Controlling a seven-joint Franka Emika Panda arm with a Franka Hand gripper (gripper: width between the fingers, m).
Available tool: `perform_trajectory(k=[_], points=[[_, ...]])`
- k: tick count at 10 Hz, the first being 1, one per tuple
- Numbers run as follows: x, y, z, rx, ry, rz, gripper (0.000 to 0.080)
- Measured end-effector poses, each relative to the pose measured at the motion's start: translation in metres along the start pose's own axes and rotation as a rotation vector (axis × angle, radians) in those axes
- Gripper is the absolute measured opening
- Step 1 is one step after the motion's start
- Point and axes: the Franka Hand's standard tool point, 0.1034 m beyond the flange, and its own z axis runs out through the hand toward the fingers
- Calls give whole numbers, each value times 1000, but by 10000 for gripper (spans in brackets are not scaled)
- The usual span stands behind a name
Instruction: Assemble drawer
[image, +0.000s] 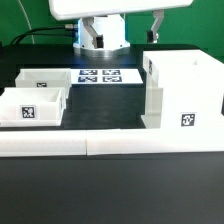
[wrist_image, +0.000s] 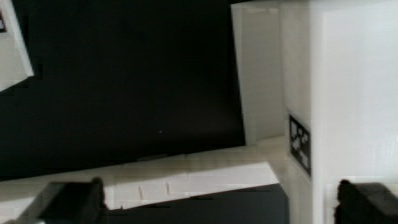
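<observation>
The drawer's tall white shell stands at the exterior view's right, with a square tag on its near face. Two shallow white trays lie at the left, one farther back and one nearer with a tag. My gripper hangs above the table beside the shell and is mostly cut off by the exterior view's upper edge. In the wrist view my gripper is open and empty. Its dark fingertips stand wide apart, and the shell's wall with its tag lies close to one of them.
The marker board lies flat to the right of the farther tray. Long low white bars run along the front, and they also show in the wrist view. The arm's white base with black cables stands at the back. The table is black.
</observation>
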Motion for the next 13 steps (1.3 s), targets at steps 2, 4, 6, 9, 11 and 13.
perform_trajectory(k=[2, 4, 6, 9, 11, 13], points=[[-1, 3, 1, -1, -1, -3, 649], [-9, 34, 6, -20, -6, -47, 649], [-14, 55, 11, -33, -8, -63, 649], [-23, 68, 31, -25, -32, -109, 649], [-22, 67, 29, -25, -28, -111, 649], [-23, 69, 30, -24, -33, -123, 649]])
